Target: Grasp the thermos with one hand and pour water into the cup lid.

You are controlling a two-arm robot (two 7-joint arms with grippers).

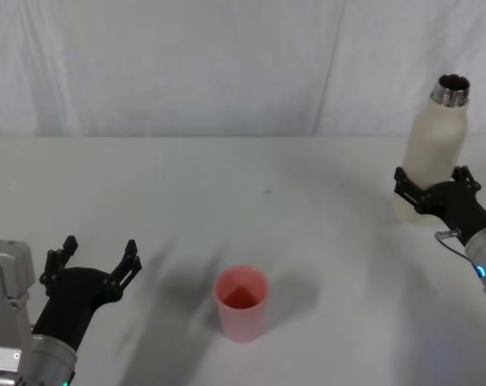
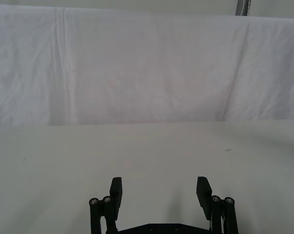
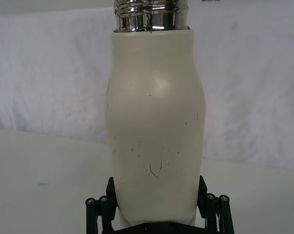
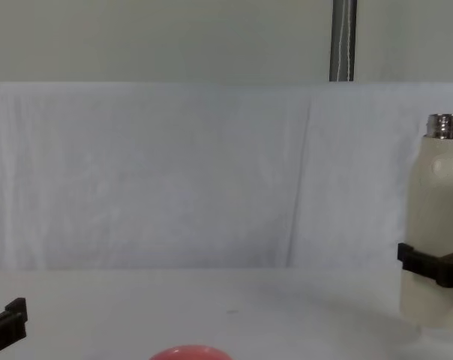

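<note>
The right gripper (image 1: 436,193), a black claw on a grey-white wrist, is clamped around the lower body of the thermos (image 1: 433,149), with a finger pressed against each side. In the right wrist view the cream-white bottle fills the space between the two fingers (image 3: 101,207), upright, its threaded steel neck open at the top with no cap on it. The thermos is near the right edge of the worktop (image 1: 227,185), toward its far side; the chest view suggests its base is just off the surface, though that is hard to confirm.

The step in hand appears to be carrying the bottle over to the cup and tipping it. To do this well, the gripper should keep the bottle upright while moving toward the middle of the worktop, bring the steel mouth above and just beside the cup rim, then tilt slowly so the stream falls inside. Because the grasp is low on a tall bottle, a quick tilt could let it swing or slip.

The cup lid (image 1: 242,303), a small pink-red cup standing open side up, sits near the front edge of the worktop at its middle, well apart from the thermos and to the left of it.

The left gripper (image 1: 98,269) rests near the front left corner, its fingers spread wide and empty.
</note>
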